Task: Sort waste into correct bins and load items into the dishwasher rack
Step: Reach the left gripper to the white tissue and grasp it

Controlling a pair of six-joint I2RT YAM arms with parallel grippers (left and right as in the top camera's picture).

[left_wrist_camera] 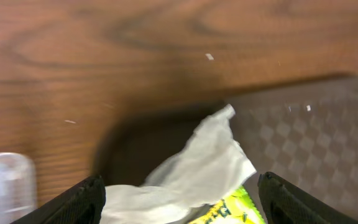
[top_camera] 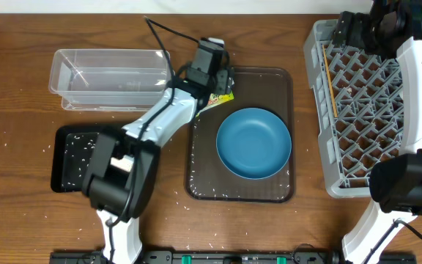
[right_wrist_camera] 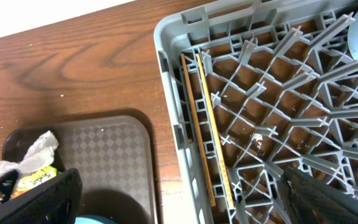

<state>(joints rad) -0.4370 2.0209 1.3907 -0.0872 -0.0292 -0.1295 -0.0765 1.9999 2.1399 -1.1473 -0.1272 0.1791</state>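
no text, brand or number can be read in any view.
snack wrapper (left_wrist_camera: 227,210): dark print on yellow-green. in the left wrist view only an edge shows beside the napkin (left_wrist_camera: 197,168), blurred, and no letters can be made out.
same wrapper in the overhead and right wrist views: print too small to read.

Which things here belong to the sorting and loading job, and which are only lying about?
Job: napkin, snack wrapper, rice grains, clear tub, black tray, blue bowl, chopsticks, dishwasher rack.

Lying about: brown serving tray, black cable, table.
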